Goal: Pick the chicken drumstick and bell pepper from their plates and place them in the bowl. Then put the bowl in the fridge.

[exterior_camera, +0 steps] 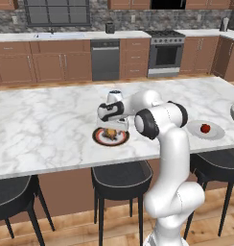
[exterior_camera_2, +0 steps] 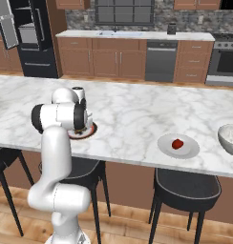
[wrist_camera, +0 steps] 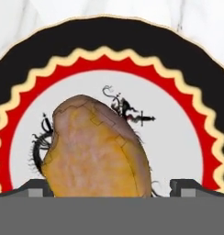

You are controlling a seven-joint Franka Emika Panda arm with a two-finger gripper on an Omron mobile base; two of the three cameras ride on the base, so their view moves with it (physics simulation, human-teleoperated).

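Over patterned plate [wrist_camera: 22, 69]: claw [wrist_camera: 112, 188] spread wide astride chicken drumstick [wrist_camera: 98, 149] (bell pepper [exterior_camera: 205, 128] well apart).

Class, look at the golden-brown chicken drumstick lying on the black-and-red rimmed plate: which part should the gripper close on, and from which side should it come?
Grip the golden-brown chicken drumstick across its thick middle, coming straight down from above. It lies flat on the black-and-red rimmed plate, so only its top and flanks are free. The open gripper already straddles it, one fingertip on each side.

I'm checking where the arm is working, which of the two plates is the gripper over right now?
The black-and-red rimmed plate holding the chicken drumstick; the open gripper straddles the meat. The plain plate with the bell pepper sits apart.
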